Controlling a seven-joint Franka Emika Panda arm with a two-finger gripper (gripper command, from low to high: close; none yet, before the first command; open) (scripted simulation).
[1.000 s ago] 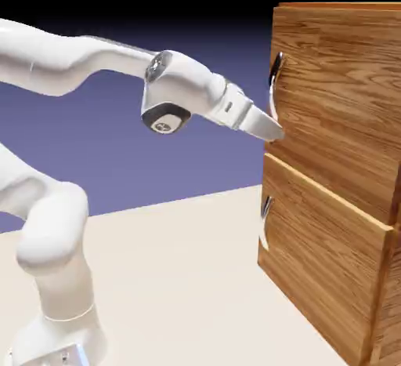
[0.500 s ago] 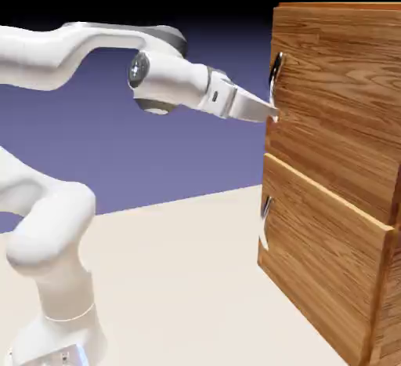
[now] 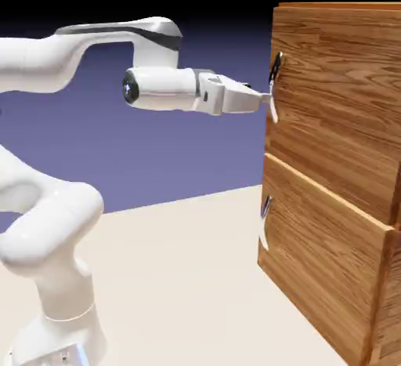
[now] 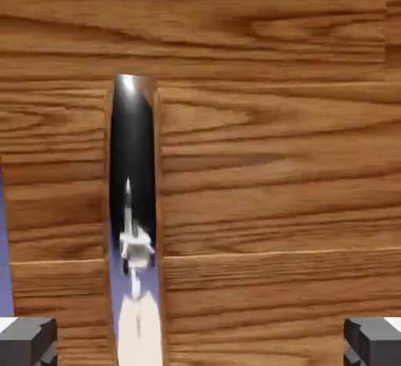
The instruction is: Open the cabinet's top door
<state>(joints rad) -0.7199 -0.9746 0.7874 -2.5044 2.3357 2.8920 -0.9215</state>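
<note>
The cabinet (image 3: 337, 200) of brown wood grain stands at the exterior view's right. Its top door (image 3: 345, 98) carries a long curved silver handle (image 3: 274, 82) at its left edge. My gripper (image 3: 262, 99) points level at that handle, tips right by it. In the hand view the handle (image 4: 133, 200) is a shiny vertical bar against the top door (image 4: 274, 161), left of the middle. My gripper (image 4: 200, 341) stands open, with its grey fingertips (image 4: 27, 339) far apart at the bottom corners, one on each side of the bar. Nothing is gripped.
Below the top door sits the lower panel (image 3: 321, 262) with its shorter handle (image 3: 265, 219). The pale tabletop (image 3: 180, 278) stretches between the robot's base and the cabinet.
The hand has risen from near the handle's lower end to about its middle and levelled out from a downward slant. The jaws have stayed wide.
</note>
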